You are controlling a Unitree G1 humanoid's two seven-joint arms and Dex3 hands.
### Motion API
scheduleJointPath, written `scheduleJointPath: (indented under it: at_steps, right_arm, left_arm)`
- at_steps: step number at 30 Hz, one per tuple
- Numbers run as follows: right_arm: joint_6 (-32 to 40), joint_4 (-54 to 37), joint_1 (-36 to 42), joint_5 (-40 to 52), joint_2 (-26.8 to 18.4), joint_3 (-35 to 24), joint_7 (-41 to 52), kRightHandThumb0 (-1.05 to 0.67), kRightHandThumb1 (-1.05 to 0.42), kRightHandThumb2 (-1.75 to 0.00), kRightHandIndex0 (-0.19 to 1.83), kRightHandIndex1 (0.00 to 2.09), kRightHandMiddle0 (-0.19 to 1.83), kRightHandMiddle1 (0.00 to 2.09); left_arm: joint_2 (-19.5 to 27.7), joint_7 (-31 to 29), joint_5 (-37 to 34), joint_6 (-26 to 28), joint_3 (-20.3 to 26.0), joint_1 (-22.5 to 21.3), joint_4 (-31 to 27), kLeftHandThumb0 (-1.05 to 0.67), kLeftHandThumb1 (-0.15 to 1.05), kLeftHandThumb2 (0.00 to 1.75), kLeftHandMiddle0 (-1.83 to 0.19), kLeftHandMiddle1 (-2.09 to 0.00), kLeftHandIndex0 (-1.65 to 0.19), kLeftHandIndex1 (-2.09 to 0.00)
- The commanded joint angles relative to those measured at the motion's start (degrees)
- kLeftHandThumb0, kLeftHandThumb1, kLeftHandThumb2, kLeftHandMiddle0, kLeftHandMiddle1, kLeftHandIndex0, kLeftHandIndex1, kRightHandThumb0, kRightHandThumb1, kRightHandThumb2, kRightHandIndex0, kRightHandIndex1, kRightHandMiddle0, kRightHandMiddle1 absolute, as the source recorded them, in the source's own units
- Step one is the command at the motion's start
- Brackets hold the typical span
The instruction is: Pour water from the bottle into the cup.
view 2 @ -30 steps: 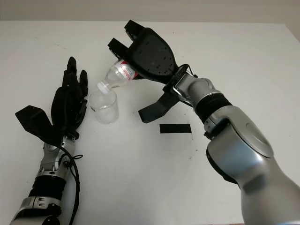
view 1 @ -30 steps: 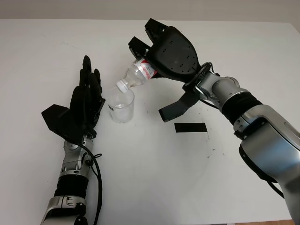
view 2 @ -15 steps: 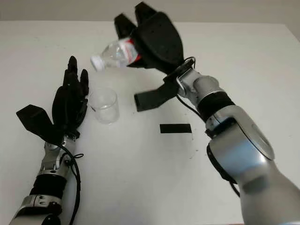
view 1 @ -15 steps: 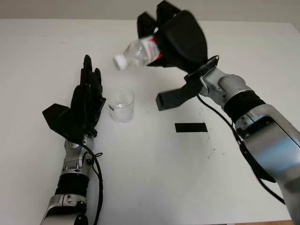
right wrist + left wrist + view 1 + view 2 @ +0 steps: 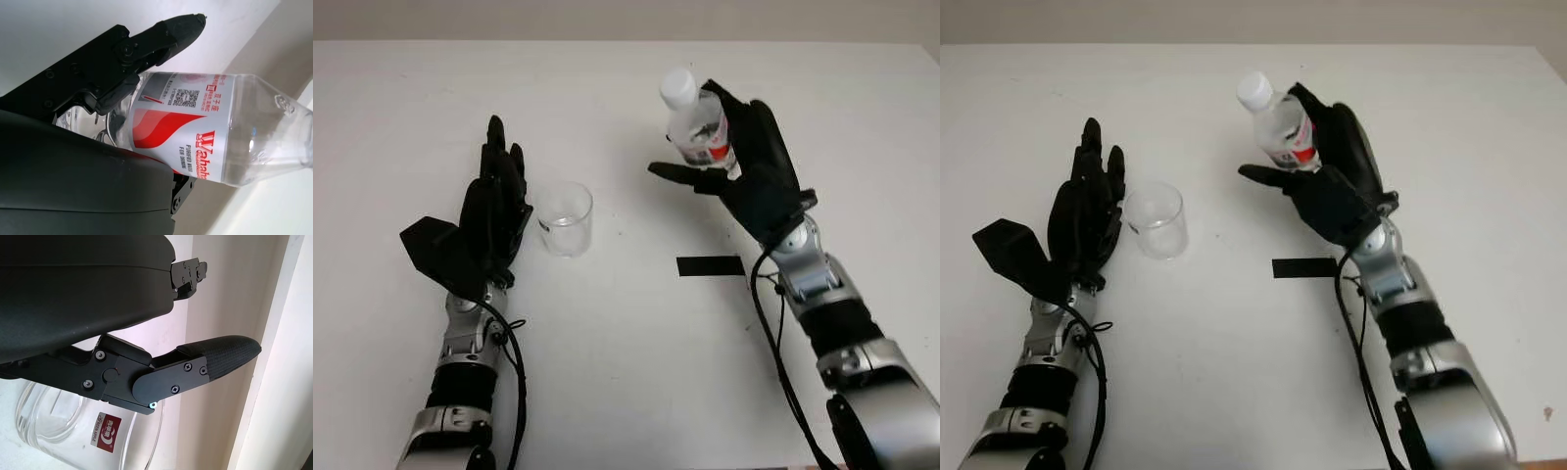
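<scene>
The right hand (image 5: 744,181) is gripping a small clear plastic bottle with a white cap and a red and white label (image 5: 698,132). Its black fingers (image 5: 161,36) are wrapping around the label part. The bottle is tilted in the air, with its cap pointing up and leaning left, toward the cup's side. It is well apart from the short clear plastic cup (image 5: 566,219), off to the cup's right side.

The cup is sitting upright on the white table (image 5: 626,352). I cannot tell how much water is inside it, because the cup and the water are both see-through. The white cap looks like it is on the bottle.

The left hand (image 5: 489,211) is holding nothing. It is open and it is just beside the cup, on the cup's left side. I cannot tell if it is touching the cup.

A small black strip of tape (image 5: 710,265) is lying flat on the table, near the right arm.

I think the pouring part is not going on right now, because the bottle has its cap up and is away from the cup. The next move is probably holding the bottle upright in the air. For that, the right hand needs to straighten it and keep its fingers closed.
</scene>
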Motion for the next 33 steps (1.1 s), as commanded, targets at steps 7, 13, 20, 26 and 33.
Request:
scheduleJointPath:
  at_steps: [7,13,20,26,33]
  right_arm:
    - [7.6,-7.5,3.6,0.4,1.8,-3.7,2.2,-0.36,-1.05,-0.32,1.38,2.09,1.09,2.09]
    - [7.9,-7.4,3.3,0.5,2.8,-4.5,2.9,-0.37,-1.05,-0.31,1.36,2.09,1.06,2.09]
    - [10.9,-7.7,2.5,4.2,5.4,-7.2,4.3,-0.37,-1.05,-0.31,1.40,2.09,1.13,2.09]
    - [16.1,-10.5,2.2,9.3,7.8,-10.7,4.7,-0.36,-1.05,-0.31,1.32,2.09,1.06,2.09]
    - [17.7,-10.6,1.6,17.5,11.0,-16.2,4.8,-0.35,-1.05,-0.34,1.45,2.09,1.10,2.09]
  left_arm:
    - [0.2,-0.3,0.2,0.5,-0.1,1.4,0.3,-0.83,1.05,0.73,0.13,-0.05,0.16,-0.05]
    - [0.3,-0.2,0.2,0.8,-0.2,1.4,0.1,-0.84,1.05,0.72,0.13,-0.05,0.16,-0.05]
    - [0.5,-0.2,0.2,1.3,-0.2,1.8,-0.7,-0.83,1.05,0.72,0.13,-0.05,0.15,-0.06]
    - [0.7,-0.4,0.1,1.3,-0.1,1.6,-0.5,-0.84,1.05,0.72,0.13,-0.05,0.15,-0.06]
    - [0.9,-0.7,-0.1,1.7,0.1,1.3,-0.5,-0.83,1.05,0.71,0.12,-0.06,0.15,-0.06]
